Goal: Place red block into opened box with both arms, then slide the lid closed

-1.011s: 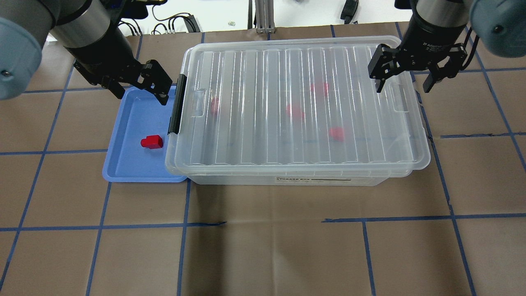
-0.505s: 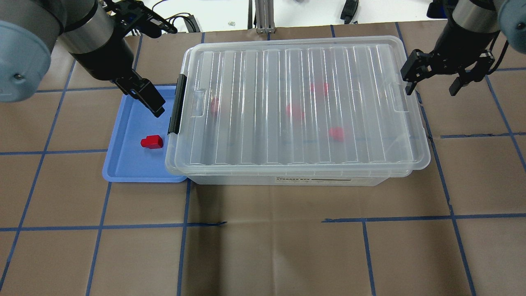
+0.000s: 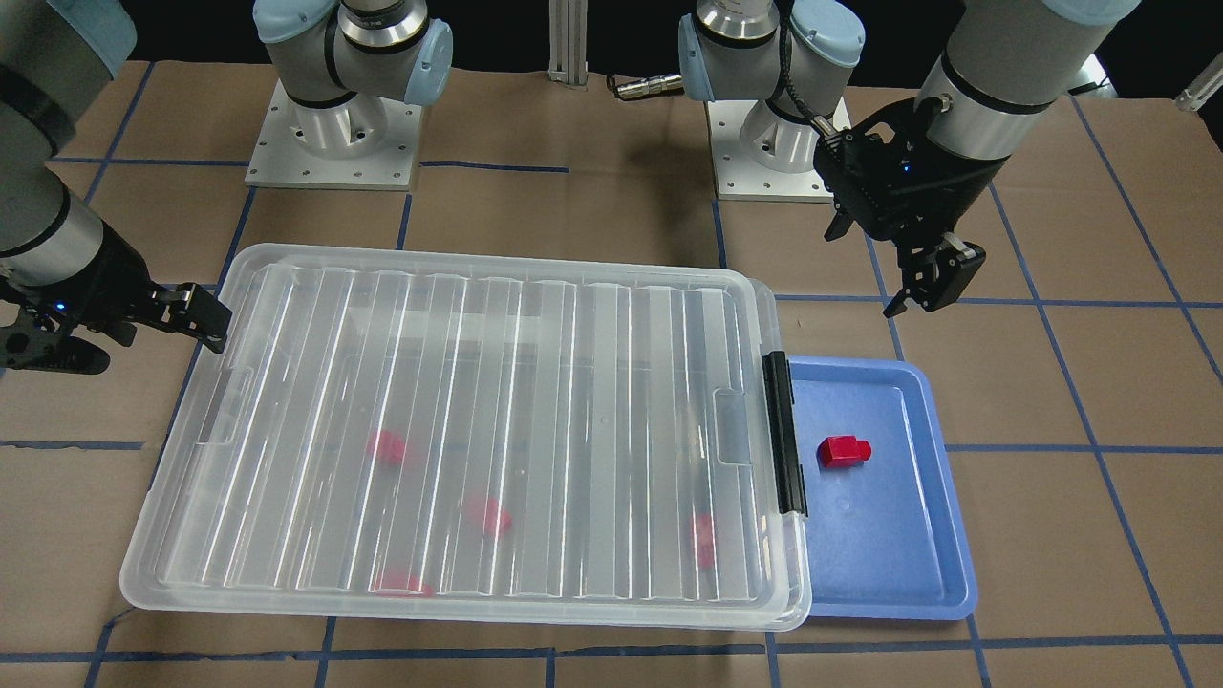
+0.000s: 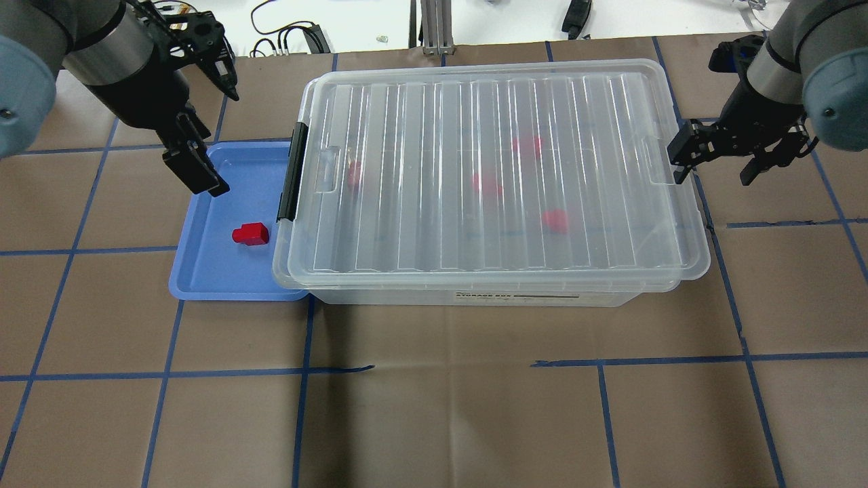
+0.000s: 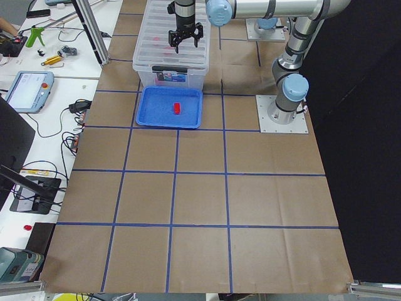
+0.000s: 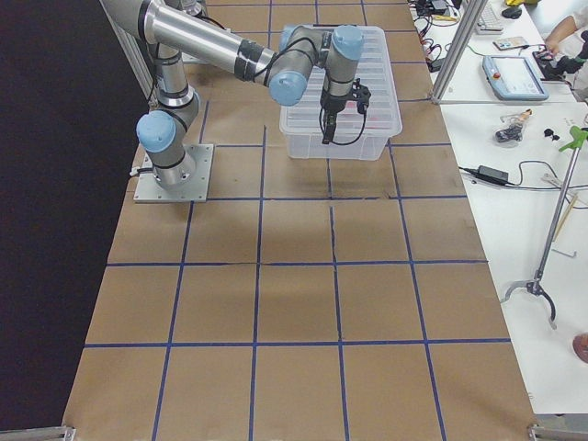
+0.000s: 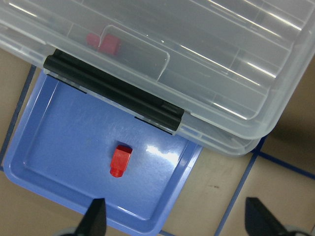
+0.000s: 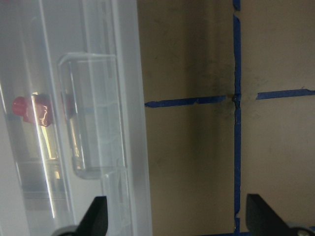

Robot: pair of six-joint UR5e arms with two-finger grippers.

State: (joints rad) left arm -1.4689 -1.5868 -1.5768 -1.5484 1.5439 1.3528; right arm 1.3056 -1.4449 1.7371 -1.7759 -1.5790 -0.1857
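Observation:
The ribbed clear lid [image 4: 475, 169] lies over the whole box [image 4: 475, 297]. Several red blocks show blurred through it. Another red block [image 4: 251, 234] lies alone in the blue tray [image 4: 203, 271] beside the black latch bar [image 4: 291, 173]; the left wrist view shows this red block [image 7: 120, 160] too. My left gripper [image 4: 224, 139] hangs open and empty above the tray's far left corner. At the lid's right short end my right gripper [image 4: 712, 168] is open and empty, its near finger close to the lid's rim [image 8: 133, 123].
The blue tray [image 3: 889, 583] butts against the box's latch end. Brown paper with blue tape lines covers the table [image 4: 434, 407]. Both arm bases [image 3: 334, 143] stand behind the box. A bench with tools and cables runs along the table's side opposite the arm bases.
My left gripper has turned and pulled back to the left, away from the latch. My right gripper has moved off the lid's right end to just outside its rim.

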